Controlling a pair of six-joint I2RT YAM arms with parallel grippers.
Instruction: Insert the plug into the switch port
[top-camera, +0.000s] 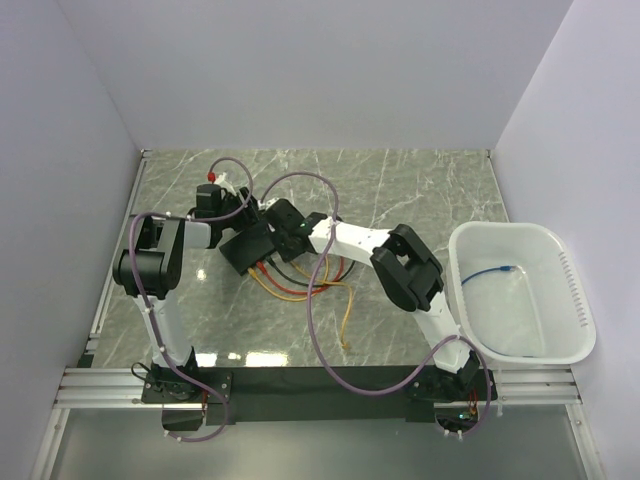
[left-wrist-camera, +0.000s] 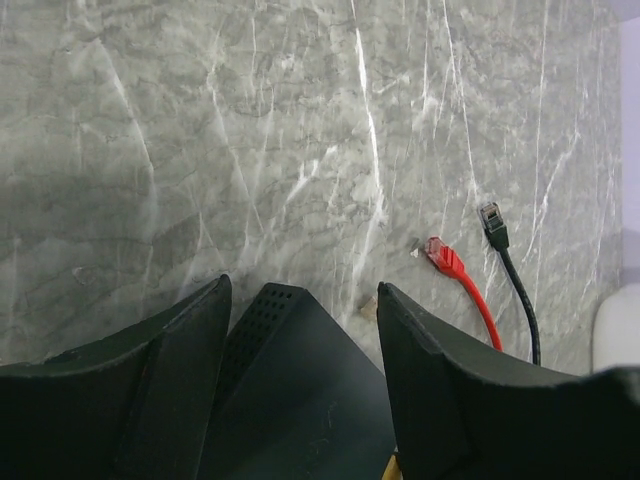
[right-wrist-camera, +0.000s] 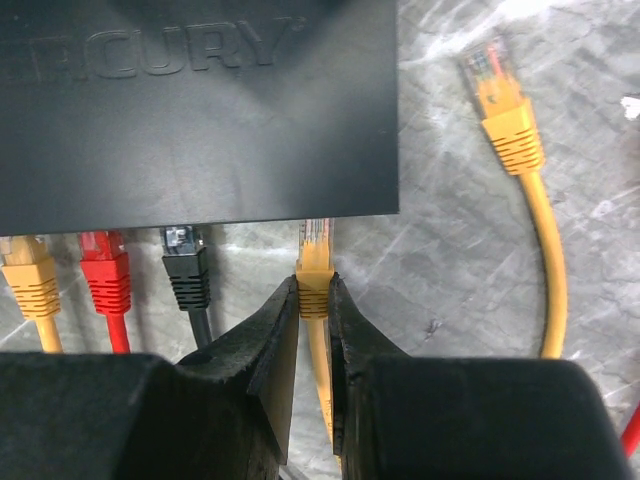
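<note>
The switch (right-wrist-camera: 190, 110) is a flat matte-black box lying on the marble table, also seen in the top view (top-camera: 248, 246). My right gripper (right-wrist-camera: 314, 285) is shut on the ribbed boot of a yellow plug (right-wrist-camera: 315, 245). The plug's clear tip sits right at the switch's socket edge, to the right of a black plug (right-wrist-camera: 185, 265), a red plug (right-wrist-camera: 105, 272) and another yellow plug (right-wrist-camera: 30, 280) along that edge. My left gripper (left-wrist-camera: 300, 300) straddles a corner of the switch (left-wrist-camera: 290, 380). Its fingers (left-wrist-camera: 190, 340) stand wide on either side, and contact is unclear.
A loose yellow plug (right-wrist-camera: 505, 110) lies right of the switch. A loose red plug (left-wrist-camera: 440, 255) and black plug (left-wrist-camera: 492, 222) rest on the marble beyond my left gripper. A white bin (top-camera: 575, 300) holding a blue cable (top-camera: 495, 272) stands at the right. Cables loop below the switch.
</note>
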